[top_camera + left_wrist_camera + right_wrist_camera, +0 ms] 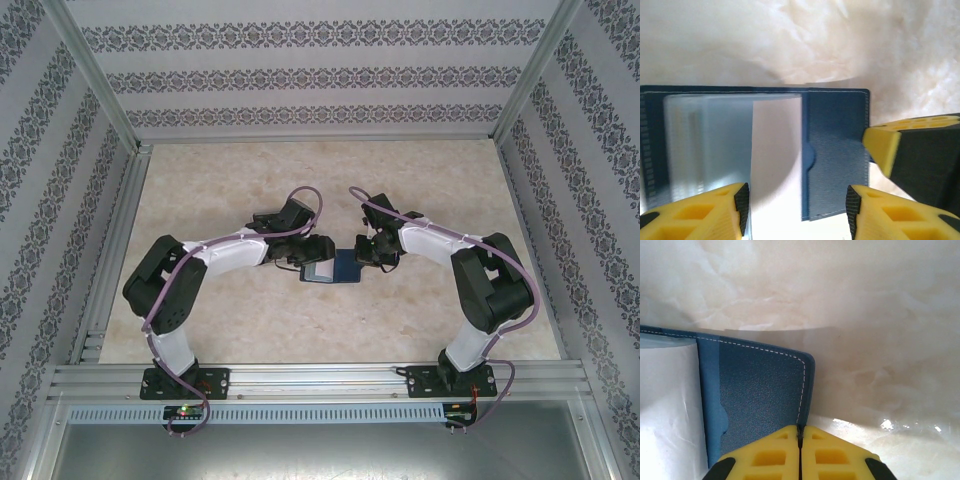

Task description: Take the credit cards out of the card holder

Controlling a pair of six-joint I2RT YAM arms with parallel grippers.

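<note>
The card holder (349, 266) lies unfolded on the table between both arms; it is dark navy with white stitching (760, 390). My right gripper (800, 429) is shut on its right edge, and one of that gripper's yellow fingers (885, 145) shows in the left wrist view. My left gripper (797, 207) is open over the holder's far edge, with the fingers astride a white card face (776, 150) and the notched navy pocket (835, 150). A pale teal card (710, 145) sits blurred in the holder's left half. I cannot tell how many credit cards are inside.
The holder rests on a pale marbled tabletop (330, 180) with bare room all round. Aluminium rails (320, 385) run along the near edge, and patterned walls (320, 80) close the back and both sides.
</note>
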